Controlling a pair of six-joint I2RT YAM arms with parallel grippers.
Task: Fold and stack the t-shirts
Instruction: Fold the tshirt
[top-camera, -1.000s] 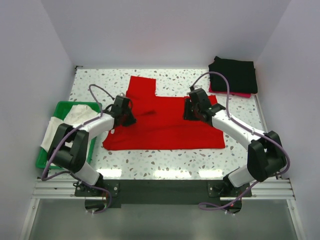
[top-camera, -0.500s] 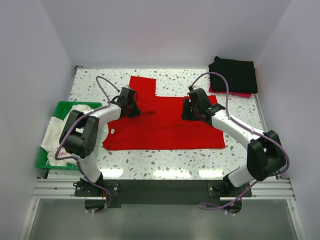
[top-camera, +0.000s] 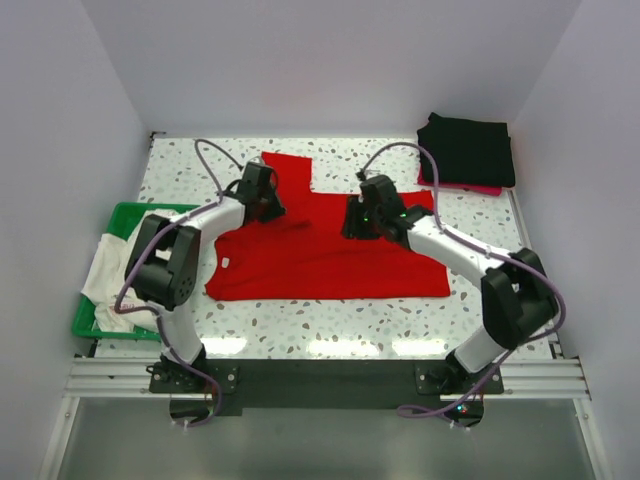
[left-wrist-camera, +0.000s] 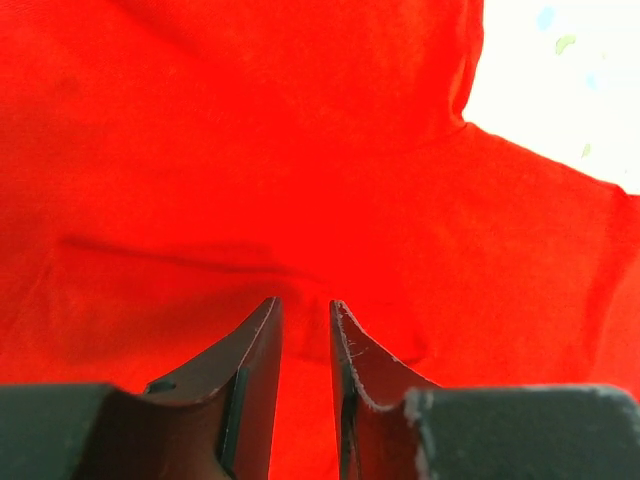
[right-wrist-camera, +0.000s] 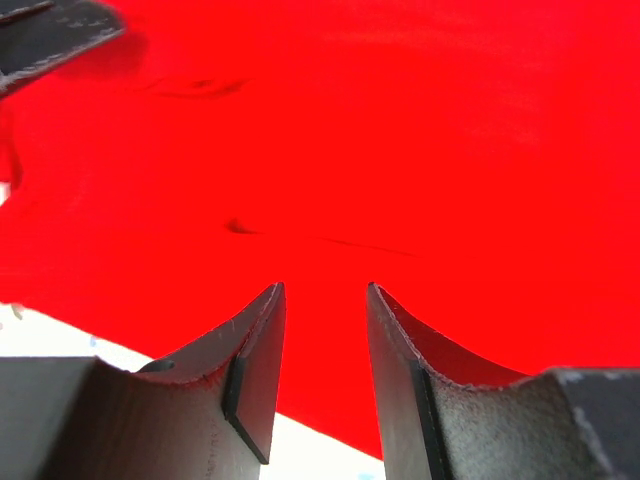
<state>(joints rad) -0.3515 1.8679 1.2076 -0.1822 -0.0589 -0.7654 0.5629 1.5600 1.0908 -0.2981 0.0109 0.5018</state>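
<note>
1. The left arm (top-camera: 205, 217) rises from its base, folds at a high elbow and stretches forward and to the right.
2. The left gripper (top-camera: 262, 192) points down and away from the base; in the wrist view (left-wrist-camera: 304, 304) its two dark fingers (left-wrist-camera: 260, 350) stand a narrow slit apart.
3. The right arm (top-camera: 455, 245) bends at its elbow near the right side and reaches forward and to the left in a long, low line.
4. The right gripper (top-camera: 352, 218) tilts downward; the wrist view (right-wrist-camera: 325, 290) shows its fingers (right-wrist-camera: 262, 350) parted slightly wider than the left pair.
5. The two grippers face each other, well apart.
</note>
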